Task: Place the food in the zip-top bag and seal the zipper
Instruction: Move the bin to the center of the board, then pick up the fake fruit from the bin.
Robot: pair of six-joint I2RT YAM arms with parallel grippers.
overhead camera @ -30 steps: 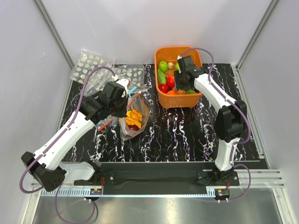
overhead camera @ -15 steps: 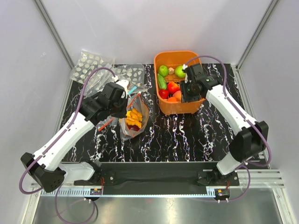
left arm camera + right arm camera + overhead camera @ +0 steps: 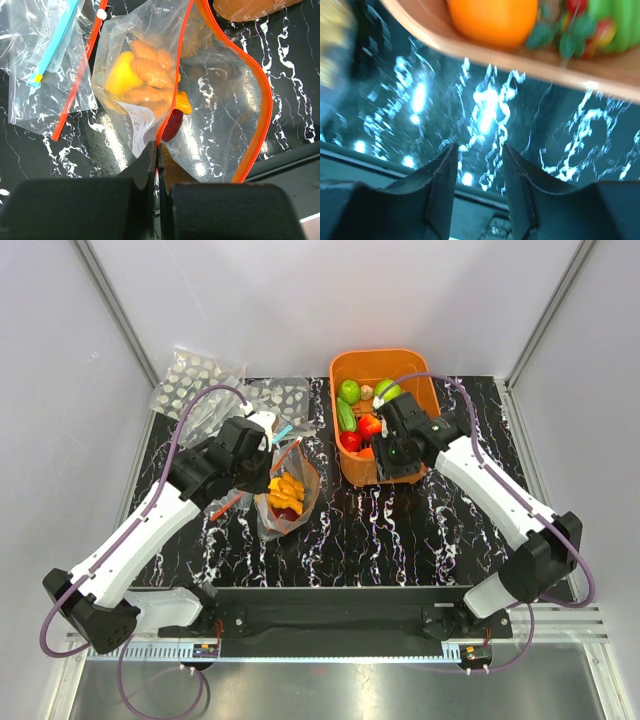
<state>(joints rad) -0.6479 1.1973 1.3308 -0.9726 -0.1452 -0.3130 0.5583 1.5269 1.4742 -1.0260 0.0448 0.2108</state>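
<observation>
Top external view: two white arms reach over a black marbled table [image 3: 400, 530]. The left gripper [image 3: 262, 466] is pinched shut on the zipper [image 3: 267, 100], the red-orange strip along the mouth of a clear bag [image 3: 288, 502]. Seen from the left wrist, the strip runs straight into the closed jaws, and the bag [image 3: 220, 100] hangs open just beyond them, its mouth spread wide to the right of the jaws. Inside it, ahead of the jaws, lie orange pieces [image 3: 150, 75], a yellow pepper [image 3: 120, 77] to their left and a dark purple piece [image 3: 172, 125] nearest the fingertips. Further left of the jaws lies a second clear bag with a light blue strip [image 3: 52, 45]. The right gripper [image 3: 385, 455] hovers at the near wall of an orange basket [image 3: 375, 355], well apart from the bag. In the right wrist view its jaws [image 3: 478, 150] stand apart with nothing between them, only bare table showing in the gap. Beyond the fingertips runs the basket rim [image 3: 520, 55], with an orange fruit [image 3: 492, 15] behind it and blurred green and red pieces to the right. From above, the basket also holds a green apple [image 3: 349, 391] and a tomato [image 3: 370, 424]. White-spotted bags [image 3: 195, 375] lie at the far left corner.
</observation>
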